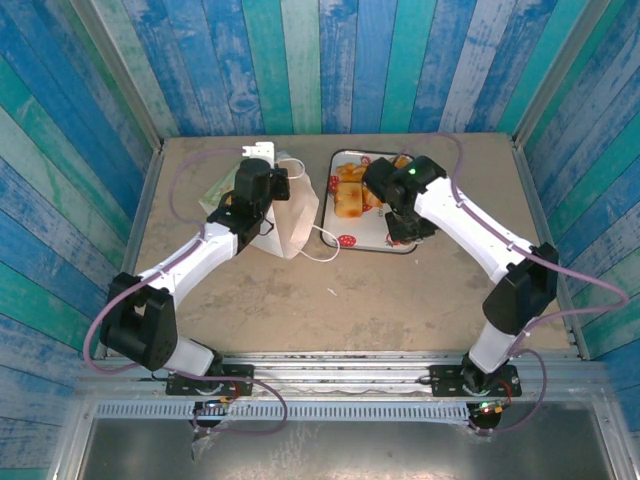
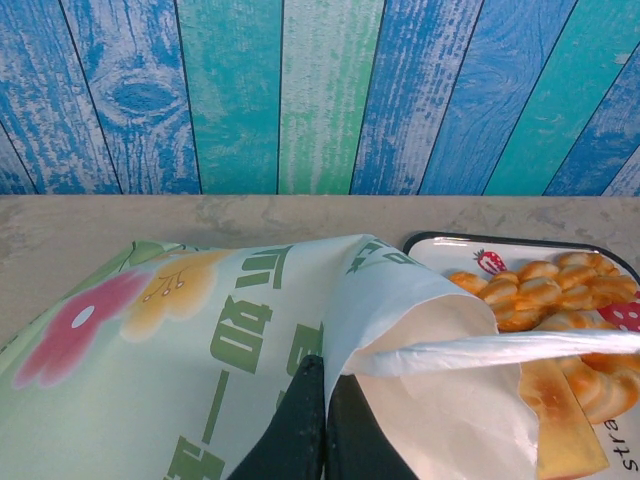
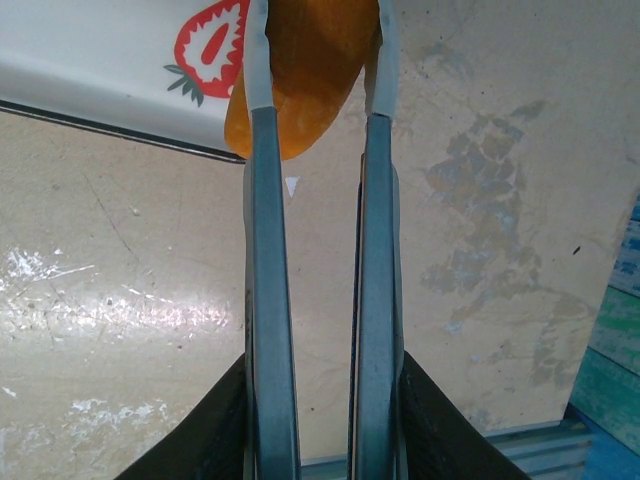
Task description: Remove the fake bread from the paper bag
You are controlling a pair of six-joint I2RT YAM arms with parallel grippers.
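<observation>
Left fingers [image 2: 300,425] pinched shut on paper bag [image 2: 200,330] | right fingers [image 3: 265,200] barely parted, gripping fake bread [image 3: 300,100] over tray [image 3: 80,60] edge | risk: released here, bread may tip onto surface [image 3: 480,200]; bag may slip.

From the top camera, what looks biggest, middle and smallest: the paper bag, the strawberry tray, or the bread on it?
1. paper bag and tray: about alike, both partly under arms, so no ranking.
2. bread: clearly smallest.

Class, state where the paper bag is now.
In the top view, the paper bag lies left of centre, just left of the strawberry tray, its rim pinched by the left gripper.
</observation>
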